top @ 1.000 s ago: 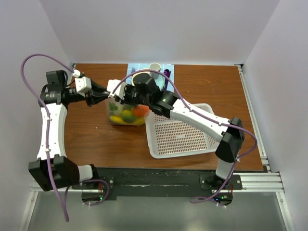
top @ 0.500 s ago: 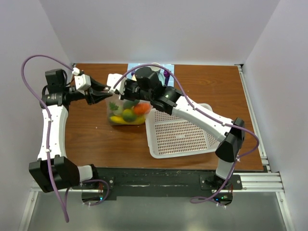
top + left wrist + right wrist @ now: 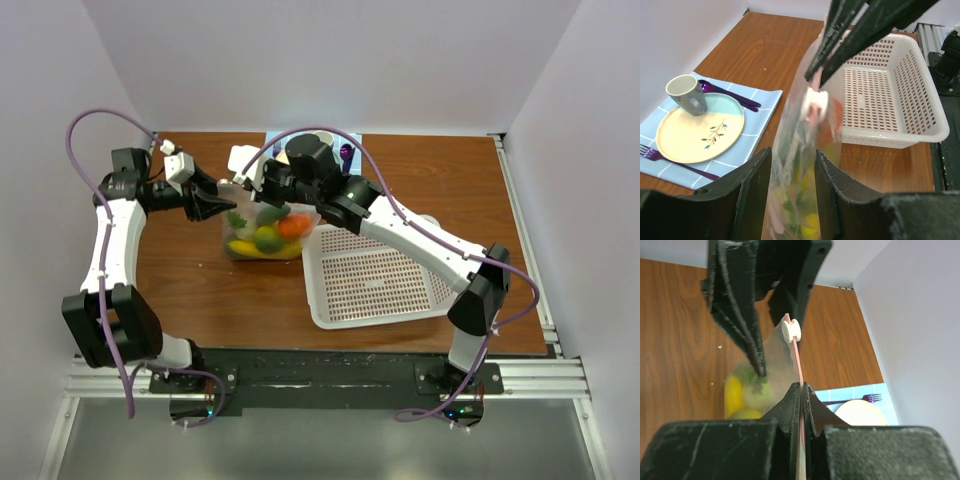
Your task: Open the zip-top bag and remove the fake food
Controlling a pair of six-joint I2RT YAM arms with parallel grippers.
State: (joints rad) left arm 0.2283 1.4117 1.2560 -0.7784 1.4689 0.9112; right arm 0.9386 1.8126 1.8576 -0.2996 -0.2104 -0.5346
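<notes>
Zip-top bag (image 3: 262, 232) is standing upright on the wooden table (image 3: 200, 285), toward the far middle, just beside the left corner of the white perforated basket (image 3: 375, 285). The fake food (image 3: 268, 238) is sitting inside it, bunched in the lower part. Orange, green and yellow pieces are showing through the clear plastic. The pink zipper strip is running along the bag's top edge, with the white slider (image 3: 791, 331) sitting on it.

The right gripper (image 3: 801, 389) is reaching in from the basket side. Its fingers are pressing tightly together on the pink strip, a little way along from the slider, so it is holding the bag by its top edge.

The left gripper (image 3: 792, 159) is coming in from the opposite side. Its fingers are standing partly apart, one on each side of the bag's upper part. The plastic is passing between them and lying close to their inner faces, without being visibly squeezed. In the top view the two grippers are facing each other over the bag, close together.

Behind the bag, at the far edge of the table, a pale blue checked placemat (image 3: 760, 100) is carrying a cream plate (image 3: 700, 132). A grey cup (image 3: 687, 93) is standing on the plate, and purple cutlery (image 3: 730, 96) is lying on the mat on either side of the plate.
</notes>
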